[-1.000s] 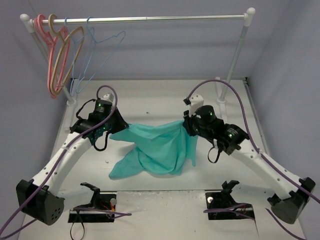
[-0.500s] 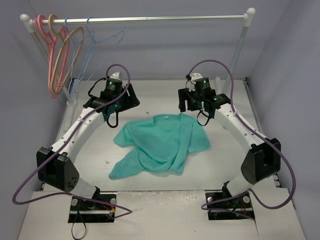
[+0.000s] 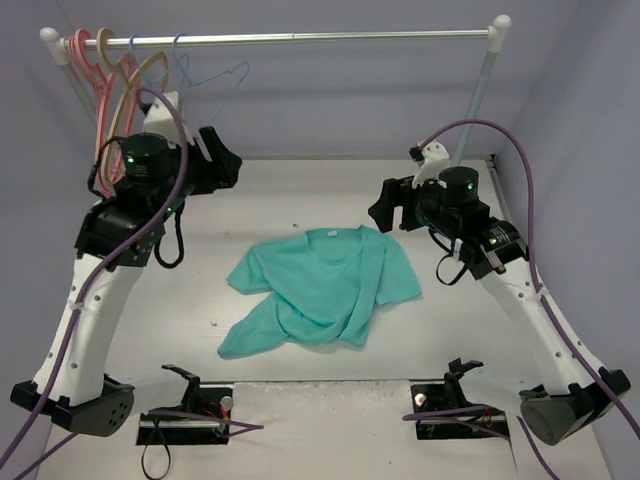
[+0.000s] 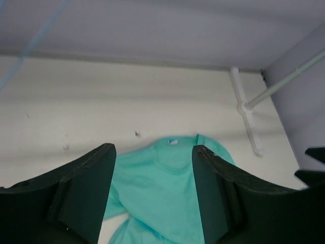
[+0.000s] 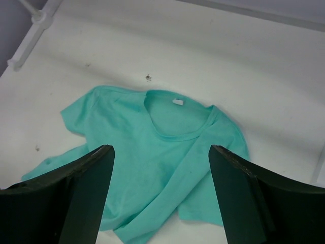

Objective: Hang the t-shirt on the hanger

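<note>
- T-shirt (image 3: 320,285): mid-table (image 3: 300,190), between the two arms, nothing touching it. Neck points far and the shoulders lie flat. The hem is bunched and twisted toward the near left.
- Right fingers (image 5: 81,198): spread wide and empty, hovering above the shirt's far right side.
- Left fingers (image 4: 86,188): also spread wide and empty, raised high at the far left, close to the hangers.
- Rail (image 3: 300,38): runs along the far edge with all the hangers crowded at its left end. The hanger (image 3: 215,78) you want is thin blue wire, on the right of that group.

Step in hand, as I read it: fetch the hanger.
- Go in with the left arm, which is nearest.
- Take the blue wire, not the pink hanger (image 3: 78,42) or tan hanger (image 3: 152,60).
- Clench on a straight run of wire, not the hook.
- Lift until the hook clears the rail before pulling toward the shirt. The neighbours hang close and could snag.
- Keep the right arm back, ready to hold the collar open.
</note>
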Robot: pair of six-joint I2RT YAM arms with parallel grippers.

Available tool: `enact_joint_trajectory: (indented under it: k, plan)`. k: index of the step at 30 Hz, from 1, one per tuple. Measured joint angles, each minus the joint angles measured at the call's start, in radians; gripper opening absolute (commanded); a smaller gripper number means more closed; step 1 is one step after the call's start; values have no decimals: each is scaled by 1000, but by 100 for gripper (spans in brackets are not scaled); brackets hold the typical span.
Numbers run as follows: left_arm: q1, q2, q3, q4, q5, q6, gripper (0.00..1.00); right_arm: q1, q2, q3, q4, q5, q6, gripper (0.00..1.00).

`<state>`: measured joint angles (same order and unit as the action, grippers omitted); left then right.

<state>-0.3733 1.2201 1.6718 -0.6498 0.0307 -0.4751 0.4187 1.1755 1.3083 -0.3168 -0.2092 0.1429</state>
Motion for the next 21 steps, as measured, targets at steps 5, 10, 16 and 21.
enact_joint_trajectory:
  k: [5, 10, 16, 21]
  plan:
    - [0, 23, 245, -51, -93, 124, 60, 8, -47, -33, -9, -55, 7, 78]
    - [26, 114, 414, -81, -155, 281, 54, 8, -45, -54, -17, -75, 6, 78]
    - [175, 279, 512, -59, -76, 353, 53, 8, -45, -99, -16, -102, 5, 79]
    - [309, 423, 513, -57, 42, 351, 54, 8, -45, -112, -16, -119, -12, 79]
